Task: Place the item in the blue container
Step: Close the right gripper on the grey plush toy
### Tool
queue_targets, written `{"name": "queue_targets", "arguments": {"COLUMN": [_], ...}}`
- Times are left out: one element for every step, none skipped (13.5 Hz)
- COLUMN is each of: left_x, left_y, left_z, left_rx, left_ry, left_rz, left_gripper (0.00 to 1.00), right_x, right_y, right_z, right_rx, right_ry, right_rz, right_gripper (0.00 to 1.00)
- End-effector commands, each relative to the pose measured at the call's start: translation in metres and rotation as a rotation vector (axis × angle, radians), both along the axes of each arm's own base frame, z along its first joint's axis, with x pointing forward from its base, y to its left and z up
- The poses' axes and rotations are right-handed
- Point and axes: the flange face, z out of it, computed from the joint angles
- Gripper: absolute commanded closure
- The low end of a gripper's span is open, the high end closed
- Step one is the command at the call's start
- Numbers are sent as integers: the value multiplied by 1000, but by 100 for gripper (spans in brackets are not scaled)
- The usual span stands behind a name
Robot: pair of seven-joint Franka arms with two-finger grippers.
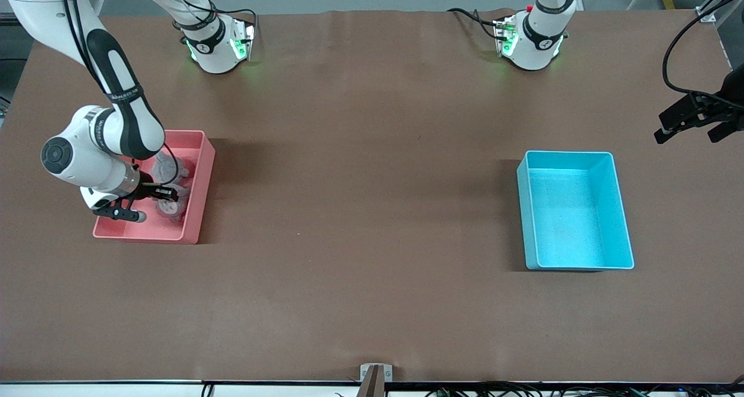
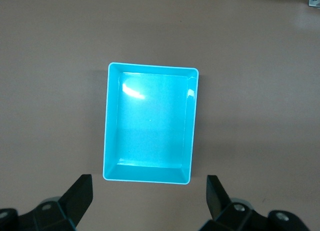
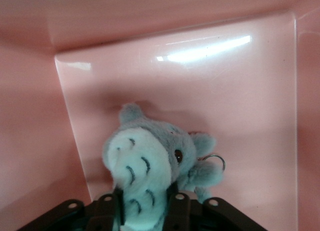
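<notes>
The item, a grey and white plush toy (image 3: pixel 150 161) with a small metal ring, lies in the pink bin (image 1: pixel 200 193) toward the right arm's end of the table. My right gripper (image 3: pixel 145 203) reaches down into that bin, and its black fingers (image 3: pixel 176 206) press into the toy's pale belly from both sides. In the front view the toy (image 1: pixel 165 165) shows partly under the right gripper (image 1: pixel 165 195). The blue container (image 1: pixel 522 211) stands empty toward the left arm's end. My left gripper (image 1: pixel 691 127) waits open in the air past the container (image 2: pixel 111 126), holding nothing.
The brown table (image 1: pixel 360 211) stretches wide between the two bins. Both arm bases (image 1: pixel 218 48) stand along the edge farthest from the front camera. Black cables hang near the left gripper.
</notes>
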Motion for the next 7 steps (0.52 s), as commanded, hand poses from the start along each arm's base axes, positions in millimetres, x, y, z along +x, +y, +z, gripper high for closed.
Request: {"name": "queue_targets", "arguments": {"left_x": [-1, -1, -1, -1, -1, -1, -1], "left_y": [2, 2, 2, 2, 2, 2, 2], "left_z": [3, 3, 3, 3, 3, 3, 3], "left_rx": [16, 16, 16, 16, 16, 16, 16], "left_ry": [5, 5, 5, 5, 5, 5, 5], "left_rz": [0, 0, 0, 0, 0, 0, 0], "left_gripper": [0, 0, 0, 0, 0, 0, 0], "right_x": [-4, -4, -3, -3, -2, 0, 3], "right_y": [4, 3, 3, 3, 3, 1, 0], "right_z": [0, 1, 1, 2, 3, 5, 9], "right_rx": [7, 7, 7, 7, 7, 7, 10], "right_ry": [2, 0, -1, -3, -3, -6, -2], "right_rz": [-14, -15, -15, -15, -15, -15, -15], "right_gripper": [88, 93, 96, 97, 97, 98, 99]}}
